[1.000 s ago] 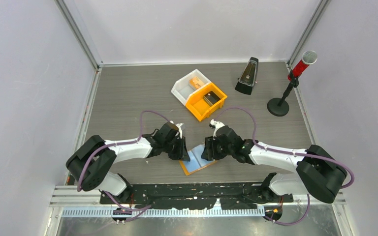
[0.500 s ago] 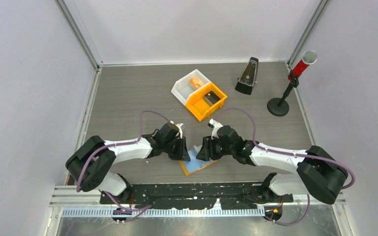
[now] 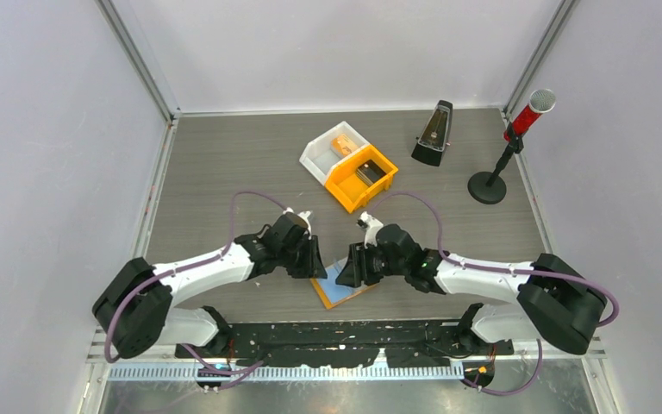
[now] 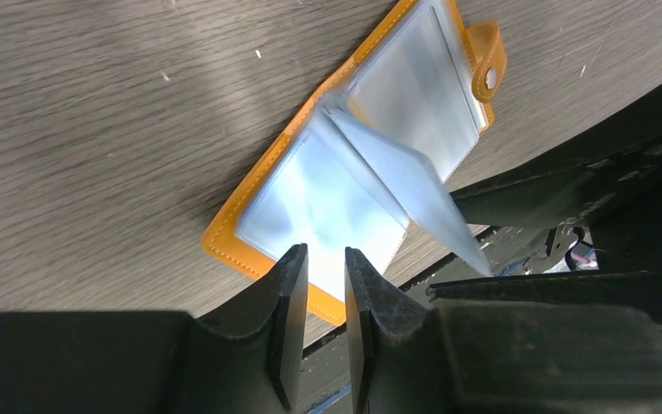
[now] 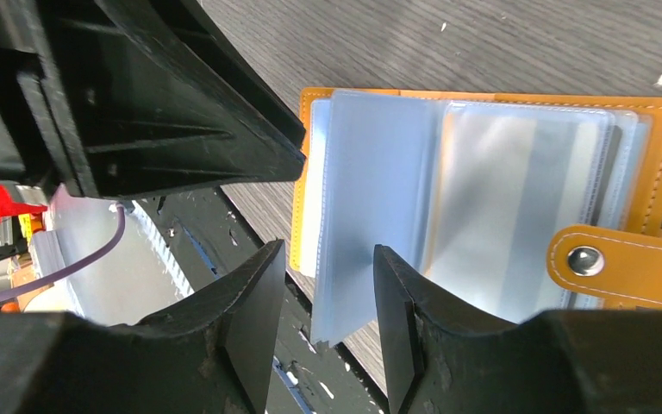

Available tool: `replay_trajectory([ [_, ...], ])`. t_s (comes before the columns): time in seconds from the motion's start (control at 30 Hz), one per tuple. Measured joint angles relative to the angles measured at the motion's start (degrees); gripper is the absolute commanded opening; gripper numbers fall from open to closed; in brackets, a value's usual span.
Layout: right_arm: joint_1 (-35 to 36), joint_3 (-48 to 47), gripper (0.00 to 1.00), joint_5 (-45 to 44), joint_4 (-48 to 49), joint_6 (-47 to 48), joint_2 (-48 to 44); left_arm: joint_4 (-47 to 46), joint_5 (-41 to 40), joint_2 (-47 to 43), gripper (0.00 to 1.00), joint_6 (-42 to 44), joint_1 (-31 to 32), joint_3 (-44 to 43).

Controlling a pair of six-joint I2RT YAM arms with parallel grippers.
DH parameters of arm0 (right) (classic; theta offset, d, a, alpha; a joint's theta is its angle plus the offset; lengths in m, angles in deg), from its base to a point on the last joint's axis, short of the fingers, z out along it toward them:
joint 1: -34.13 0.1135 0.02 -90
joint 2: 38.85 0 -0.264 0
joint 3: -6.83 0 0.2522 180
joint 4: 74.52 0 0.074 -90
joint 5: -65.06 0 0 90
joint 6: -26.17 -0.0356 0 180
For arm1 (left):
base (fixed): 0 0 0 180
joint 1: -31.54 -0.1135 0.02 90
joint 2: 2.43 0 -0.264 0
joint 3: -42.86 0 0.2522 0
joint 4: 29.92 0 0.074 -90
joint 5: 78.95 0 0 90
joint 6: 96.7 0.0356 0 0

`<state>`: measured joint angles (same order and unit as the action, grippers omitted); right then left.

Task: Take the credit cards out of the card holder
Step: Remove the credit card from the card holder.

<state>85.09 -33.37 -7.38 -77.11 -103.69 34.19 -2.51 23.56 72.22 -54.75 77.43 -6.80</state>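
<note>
The card holder [image 3: 342, 285] lies open at the near edge of the grey wood-grain table [image 3: 224, 172], between the arms. The step in hand looks like leafing through its glossy, floppy sleeves [image 5: 371, 198], and no card shows plainly. The right gripper [image 5: 329, 254] straddles a lifted sleeve, jaws apart. The left gripper [image 4: 324, 253], barely parted and holding nothing, hovers at the stitched orange corner. Next calls for pinching a stiff card edge, not plastic.

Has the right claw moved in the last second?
Yes. Against the orange bin, the right claw slid left, further over the card holder.
</note>
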Motion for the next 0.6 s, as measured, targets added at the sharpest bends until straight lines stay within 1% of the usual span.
replay_trajectory([
  [0.13,1.66,-0.26,0.49,-0.52,0.33,-0.44,0.70,2.54,-2.45,-3.30,0.25,-0.87,0.02,-0.02],
  [0.3,4.52,-1.99,0.49,-1.42,1.27,-0.61,4.94,4.09,-3.54,-5.62,0.25,-1.36,0.02,-0.04],
  [0.43,5.20,-2.16,0.49,-2.47,2.27,-0.61,8.41,2.75,-2.54,-5.90,0.25,-2.32,0.02,-0.02],
  [0.6,5.20,-2.14,0.49,-4.02,2.58,-0.42,8.76,-1.25,-0.52,-5.16,0.23,-2.86,0.02,0.00],
])
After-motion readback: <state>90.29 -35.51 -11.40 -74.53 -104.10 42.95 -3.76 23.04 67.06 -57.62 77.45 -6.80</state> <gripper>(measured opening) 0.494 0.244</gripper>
